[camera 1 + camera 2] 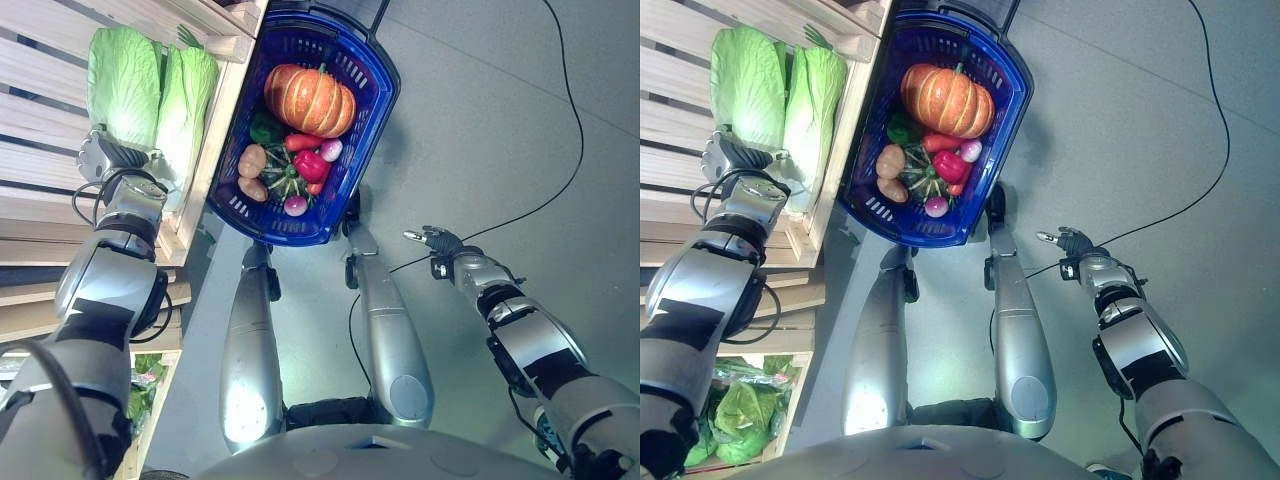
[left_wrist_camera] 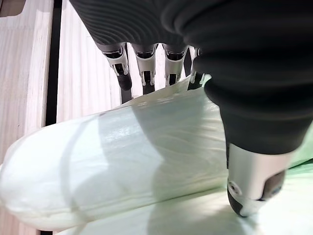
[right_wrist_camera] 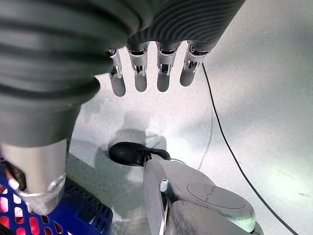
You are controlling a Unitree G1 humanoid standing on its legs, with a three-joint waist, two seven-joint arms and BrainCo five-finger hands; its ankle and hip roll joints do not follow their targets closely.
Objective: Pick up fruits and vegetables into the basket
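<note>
Two pale green cabbages lie side by side on the wooden shelf, at about 10 o'clock from the blue basket. The left hand rests over the nearer cabbage, fingers on one side, thumb on the other, spread open. The basket stands on the grey floor and holds a pumpkin, a red pepper and potatoes. The right hand hangs at 4 o'clock, fingers straight, empty.

Two cabbages lie on the slatted wooden shelf.
</note>
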